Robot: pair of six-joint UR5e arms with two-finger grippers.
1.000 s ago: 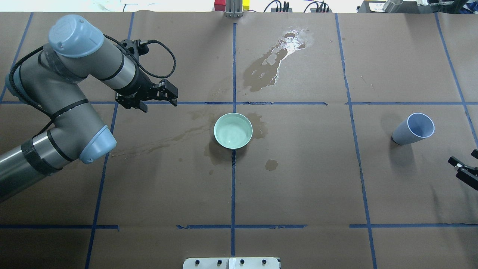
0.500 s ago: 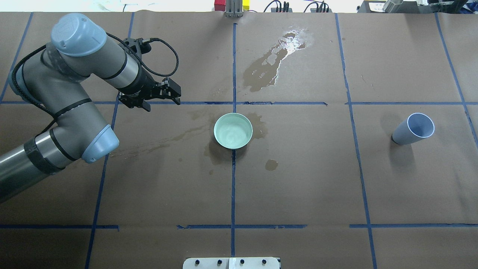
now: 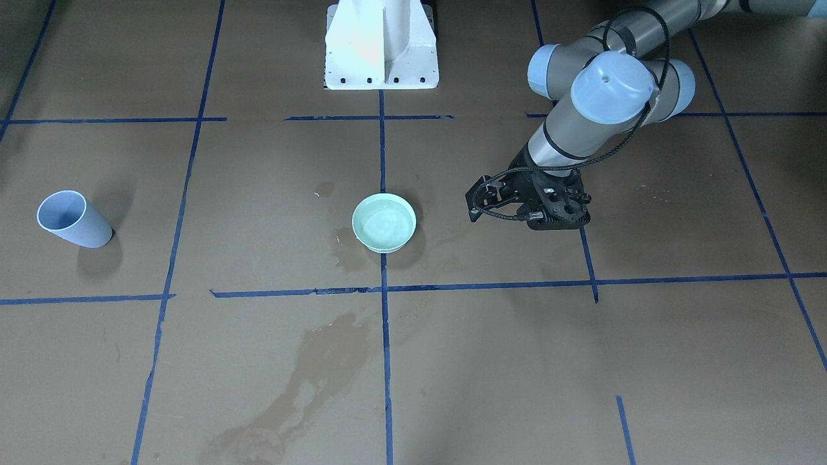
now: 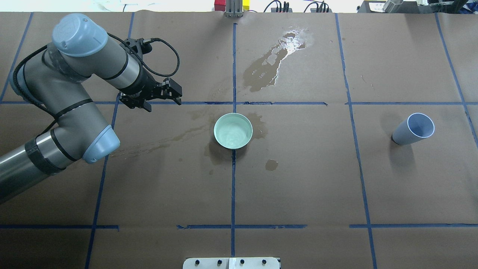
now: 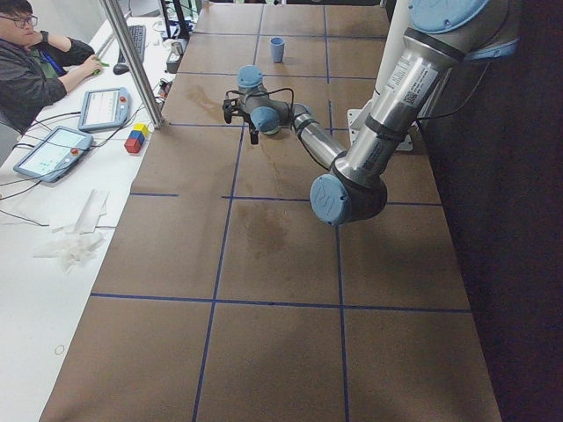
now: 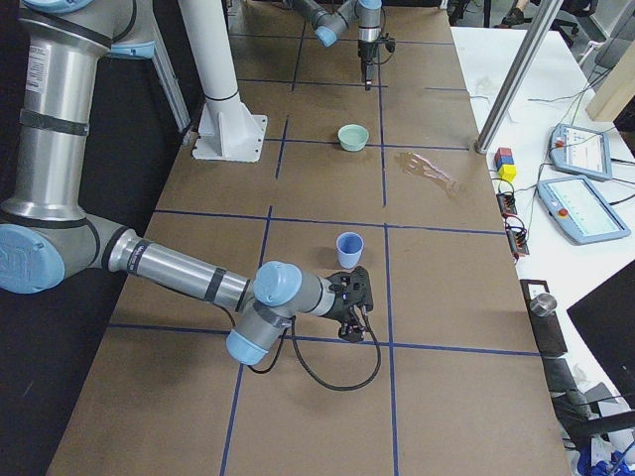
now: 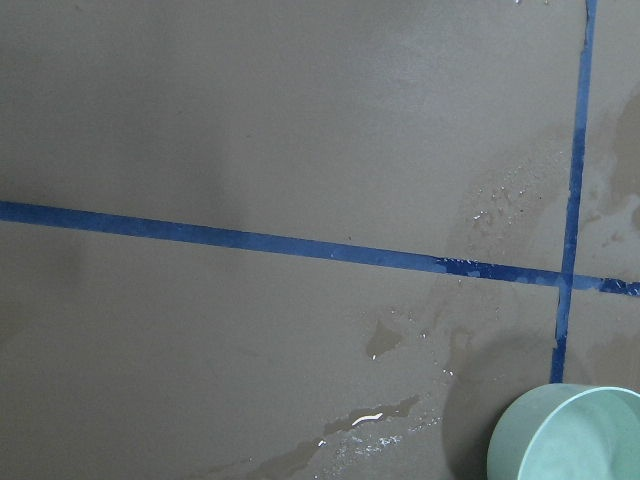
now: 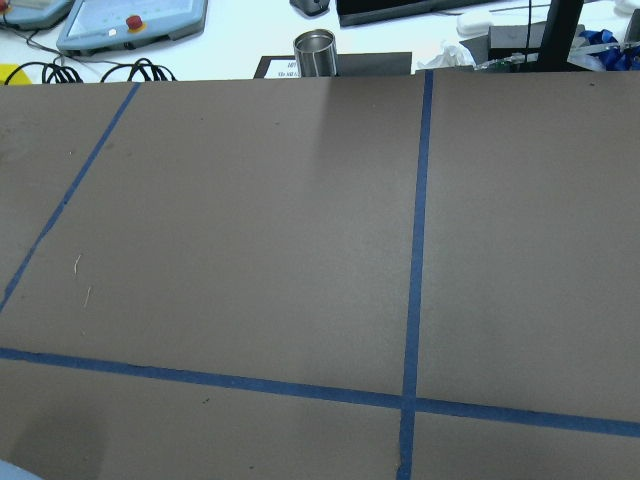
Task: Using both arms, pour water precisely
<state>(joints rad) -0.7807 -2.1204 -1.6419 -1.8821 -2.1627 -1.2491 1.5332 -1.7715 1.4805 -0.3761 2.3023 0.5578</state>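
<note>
A mint-green bowl (image 4: 221, 120) stands at the table's middle with no water to be seen inside; it also shows in the front view (image 3: 384, 223) and at the left wrist view's lower right corner (image 7: 570, 435). A pale blue cup (image 4: 412, 129) stands upright at the right. My left gripper (image 4: 161, 100) is open and empty, to the left of the bowl and apart from it, also in the front view (image 3: 528, 210). My right gripper (image 6: 349, 302) shows only in the exterior right view, close beside the cup (image 6: 348, 246); it is open.
A glinting puddle (image 4: 287, 43) and brown wet stains (image 4: 209, 153) mark the brown paper. The white pedestal (image 3: 381, 45) stands at the robot's side. A metal post (image 4: 233, 9) and coloured blocks (image 4: 220, 4) stand at the far edge. An operator (image 5: 26, 53) sits beyond it.
My left gripper has moved slightly right and away from the robot. My right gripper has drawn back out of the overhead view's right edge. Bowl and cup have not moved.
</note>
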